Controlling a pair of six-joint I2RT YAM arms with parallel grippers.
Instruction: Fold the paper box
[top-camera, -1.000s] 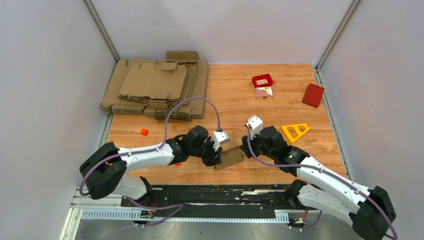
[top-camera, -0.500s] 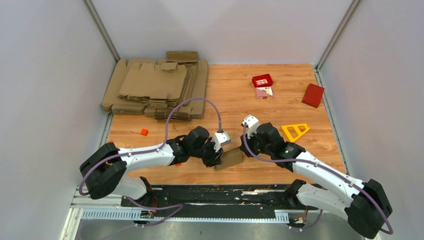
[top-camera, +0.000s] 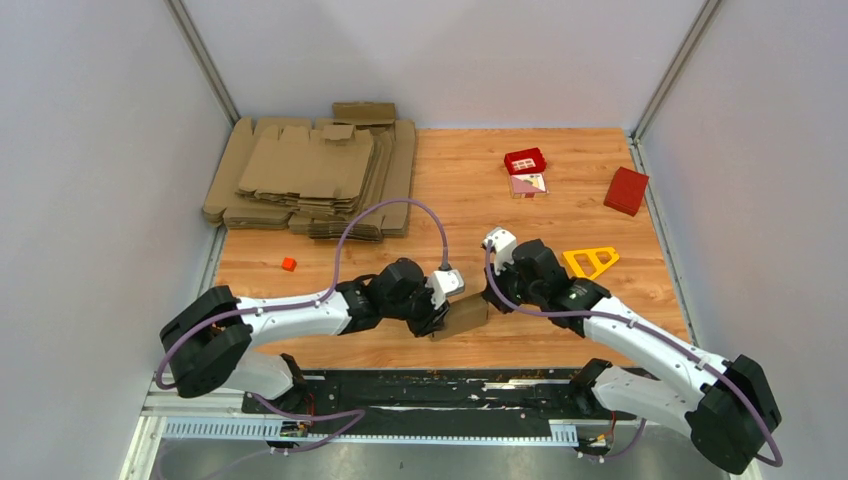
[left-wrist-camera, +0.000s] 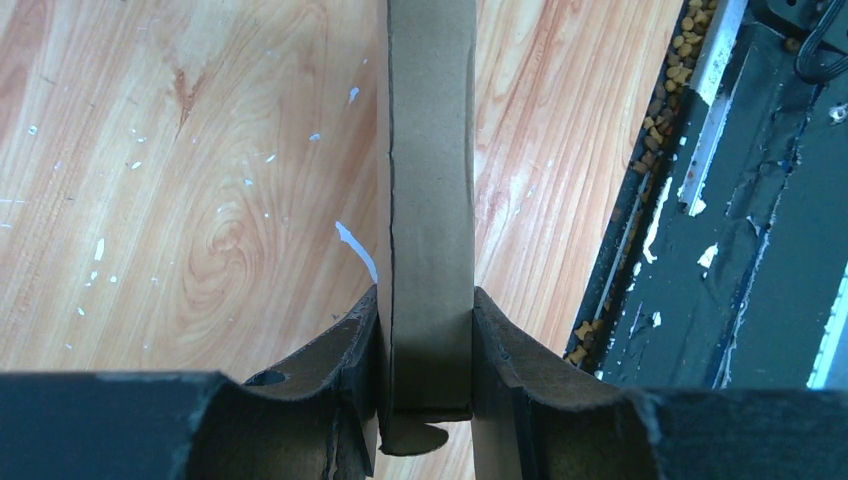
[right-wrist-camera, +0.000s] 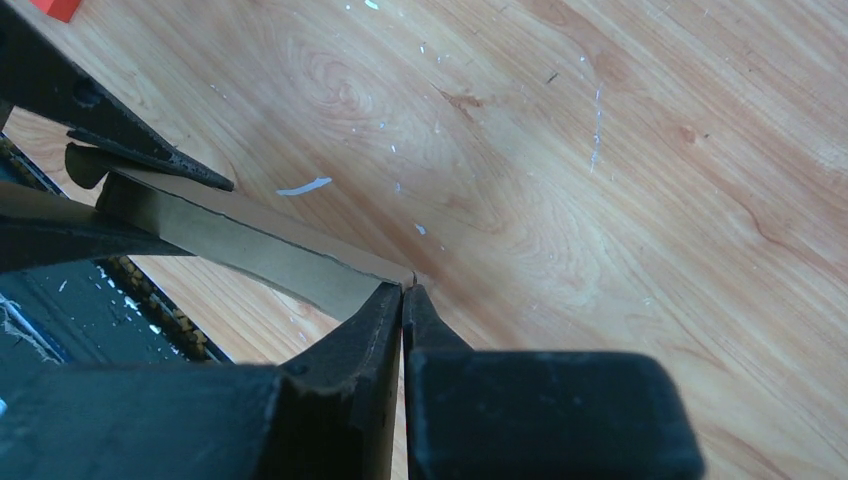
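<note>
Around my work area, the pile of flat cardboard blanks (top-camera: 310, 175) fills the far left corner of the counter (top-camera: 460, 190), well apart from both arms. A small orange block (top-camera: 288, 264) lies alone near the left edge. Far right of centre sit a red tray (top-camera: 525, 160) with a printed card (top-camera: 528, 184) just beside it, and a red box (top-camera: 626, 190) lies near the right wall. The yellow triangle (top-camera: 591, 262) lies just beside my right arm, closer than anything else loose. The left arm's purple cable (top-camera: 385, 205) arches over the counter between the pile and the grippers.

The paper box (top-camera: 462, 317) is at the middle of the counter's near edge, between the two grippers, with the black rail (left-wrist-camera: 740, 250) just past it. My left gripper (left-wrist-camera: 425, 300) grasps it, one finger flat on each side wall. My right gripper (right-wrist-camera: 403, 290) is clenched tight, its tips against the box's far corner. I cannot tell whether a sliver of card is nipped between them.

A second ago the right gripper stood just clear of the box with its jaws apart. It has since moved left onto the corner and closed. The left arm has slid slightly right, its cable loop shifting with it. The loose items have not moved.
</note>
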